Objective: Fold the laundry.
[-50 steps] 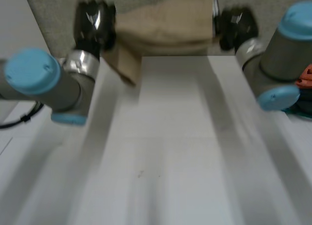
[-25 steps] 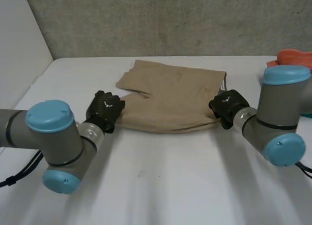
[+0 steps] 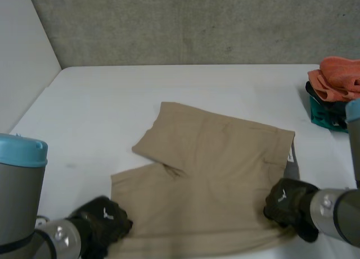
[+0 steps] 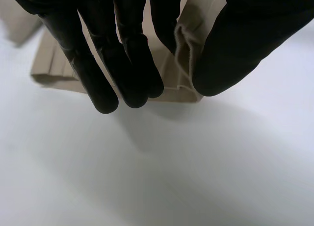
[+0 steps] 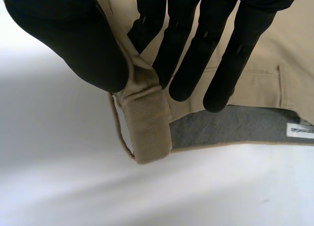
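Lying spread on the white table (image 3: 112,101), the tan shorts (image 3: 214,175) are gripped at both near corners. The left hand (image 3: 104,225) pinches the near left corner between thumb and fingers. The right hand (image 3: 289,205) pinches the waistband corner, beside the grey lining. An orange cloth (image 3: 337,76) sits far right.

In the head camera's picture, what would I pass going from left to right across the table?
Left robot hand → tan shorts → right robot hand → orange cloth pile at the table's edge.
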Controlling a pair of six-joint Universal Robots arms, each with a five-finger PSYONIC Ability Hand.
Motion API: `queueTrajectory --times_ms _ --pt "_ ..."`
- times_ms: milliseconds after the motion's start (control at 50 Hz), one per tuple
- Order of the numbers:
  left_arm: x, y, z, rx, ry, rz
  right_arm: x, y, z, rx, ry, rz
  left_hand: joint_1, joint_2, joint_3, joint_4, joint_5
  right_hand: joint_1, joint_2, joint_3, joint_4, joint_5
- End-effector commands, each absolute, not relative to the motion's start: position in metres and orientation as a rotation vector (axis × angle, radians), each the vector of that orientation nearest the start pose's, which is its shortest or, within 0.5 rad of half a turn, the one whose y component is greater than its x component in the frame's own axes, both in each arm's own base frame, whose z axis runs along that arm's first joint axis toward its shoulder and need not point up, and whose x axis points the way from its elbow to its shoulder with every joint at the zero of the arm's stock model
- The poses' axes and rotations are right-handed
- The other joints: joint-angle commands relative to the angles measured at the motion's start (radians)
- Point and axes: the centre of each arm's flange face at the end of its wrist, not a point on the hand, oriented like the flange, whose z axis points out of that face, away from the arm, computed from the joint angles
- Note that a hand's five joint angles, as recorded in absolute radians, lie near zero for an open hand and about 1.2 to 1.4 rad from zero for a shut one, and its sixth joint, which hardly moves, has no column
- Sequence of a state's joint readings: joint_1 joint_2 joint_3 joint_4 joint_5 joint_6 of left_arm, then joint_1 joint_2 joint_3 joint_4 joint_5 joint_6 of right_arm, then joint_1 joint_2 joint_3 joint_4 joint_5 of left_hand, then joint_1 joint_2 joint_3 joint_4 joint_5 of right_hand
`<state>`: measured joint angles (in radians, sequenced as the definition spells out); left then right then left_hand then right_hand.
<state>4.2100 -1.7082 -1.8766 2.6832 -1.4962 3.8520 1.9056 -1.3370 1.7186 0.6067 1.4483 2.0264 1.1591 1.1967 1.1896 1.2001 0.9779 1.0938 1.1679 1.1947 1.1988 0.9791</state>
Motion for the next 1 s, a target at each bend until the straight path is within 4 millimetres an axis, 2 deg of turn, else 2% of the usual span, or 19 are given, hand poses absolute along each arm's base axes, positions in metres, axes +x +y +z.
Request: queueTrajectory --times_ms 20,80,120,220,320,420,460,560,580,600,620,640,680,740,800,840,900,940,1000 --pt "-0.245 -0.140 0.188 1.756 2.312 -1.226 0.207 -0.171 0.188 -2.064 2.264 -0.965 0.237 0.200 0.207 0.196 0.244 0.302 0.228 0.202 0.197 0.243" --pt "-0.260 -0.166 0.191 1.708 2.237 -1.384 0.206 -0.194 0.195 -1.953 2.328 -1.135 0.237 0.200 0.207 0.196 0.244 0.302 0.228 0.202 0.197 0.243" --pt "-0.278 -0.196 0.197 1.646 2.140 -1.565 0.208 -0.208 0.199 -1.861 2.358 -1.247 0.237 0.200 0.207 0.196 0.244 0.302 0.228 0.202 0.197 0.243" --pt "-0.315 -0.253 0.209 1.514 1.936 -1.894 0.220 -0.263 0.200 -1.574 2.394 -1.563 0.237 0.200 0.207 0.196 0.244 0.302 0.228 0.202 0.197 0.243" --pt "-0.352 -0.311 0.211 1.335 1.670 -2.218 0.226 -0.309 0.200 -1.449 2.377 -1.885 0.237 0.200 0.207 0.196 0.244 0.302 0.228 0.202 0.197 0.243" --pt "-0.377 -0.344 0.201 1.202 1.464 -2.407 0.235 -0.363 0.186 -1.352 2.293 -2.212 0.237 0.200 0.207 0.196 0.244 0.302 0.228 0.202 0.197 0.243" --pt "-0.386 -0.362 0.189 1.150 1.402 -2.458 0.237 -0.376 0.179 -1.330 2.278 -2.264 0.237 0.200 0.207 0.196 0.244 0.302 0.228 0.202 0.197 0.243" --pt "-0.398 -0.376 0.164 1.144 1.407 -2.464 0.248 -0.404 0.157 -1.304 2.204 -2.368 0.237 0.200 0.207 0.196 0.244 0.302 0.228 0.202 0.197 0.243" --pt "-0.399 -0.376 0.160 1.155 1.415 -2.462 0.254 -0.410 0.152 -1.294 2.187 -2.379 0.139 0.101 0.108 0.098 0.145 -0.566 -0.640 -0.666 -0.671 -0.625" --pt "-0.400 -0.375 0.157 1.163 1.422 -2.461 0.256 -0.411 0.149 -1.305 2.179 -2.376 -0.336 -0.374 -0.367 -0.377 -0.329 -0.919 -0.993 -1.020 -1.024 -0.979" --pt "-0.404 -0.371 0.156 1.174 1.429 -2.478 0.258 -0.412 0.146 -1.317 2.173 -2.373 -0.985 -1.022 -1.015 -1.026 -0.978 -0.919 -0.993 -1.020 -1.024 -0.979" --pt "-0.406 -0.368 0.155 1.179 1.435 -2.485 0.260 -0.413 0.145 -1.313 2.170 -2.377 -0.804 -0.841 -0.834 -0.845 -0.797 -0.919 -0.993 -1.020 -1.024 -0.979" --pt "-0.413 -0.359 0.154 1.192 1.456 -2.503 0.263 -0.413 0.149 -1.282 2.154 -2.388 -0.985 -1.022 -1.015 -1.026 -0.978 -0.919 -0.993 -1.020 -1.024 -0.979" --pt "-0.420 -0.343 0.157 1.202 1.500 -2.532 0.260 -0.407 0.159 -1.207 2.162 -2.378 -0.985 -1.022 -1.015 -1.026 -0.978 -0.919 -0.993 -1.020 -1.024 -0.979" --pt "-0.413 -0.335 0.178 1.172 1.515 -2.555 0.255 -0.396 0.176 -1.112 2.166 -2.360 -0.985 -1.022 -1.015 -1.026 -0.978 -0.919 -0.993 -1.020 -1.024 -0.979" --pt "-0.407 -0.327 0.190 1.162 1.535 -2.560 0.247 -0.380 0.201 -1.015 2.167 -2.345 -0.985 -1.022 -1.015 -1.026 -0.978 -0.919 -0.993 -1.020 -1.024 -0.979" --pt "-0.400 -0.318 0.196 1.162 1.570 -2.556 0.238 -0.347 0.217 -0.939 2.241 -2.196 -0.985 -1.022 -1.015 -1.026 -0.978 -0.919 -0.993 -1.020 -1.024 -0.979" --pt "-0.393 -0.310 0.199 1.163 1.611 -2.546 0.233 -0.336 0.216 -0.911 2.299 -2.104 -0.985 -1.022 -1.015 -1.026 -0.978 -0.919 -0.993 -1.020 -1.024 -0.979" --pt "-0.385 -0.299 0.198 1.173 1.669 -2.527 0.214 -0.320 0.191 -0.846 2.486 -1.831 -0.985 -1.022 -1.015 -1.026 -0.978 -0.919 -0.993 -1.020 -1.024 -0.979"
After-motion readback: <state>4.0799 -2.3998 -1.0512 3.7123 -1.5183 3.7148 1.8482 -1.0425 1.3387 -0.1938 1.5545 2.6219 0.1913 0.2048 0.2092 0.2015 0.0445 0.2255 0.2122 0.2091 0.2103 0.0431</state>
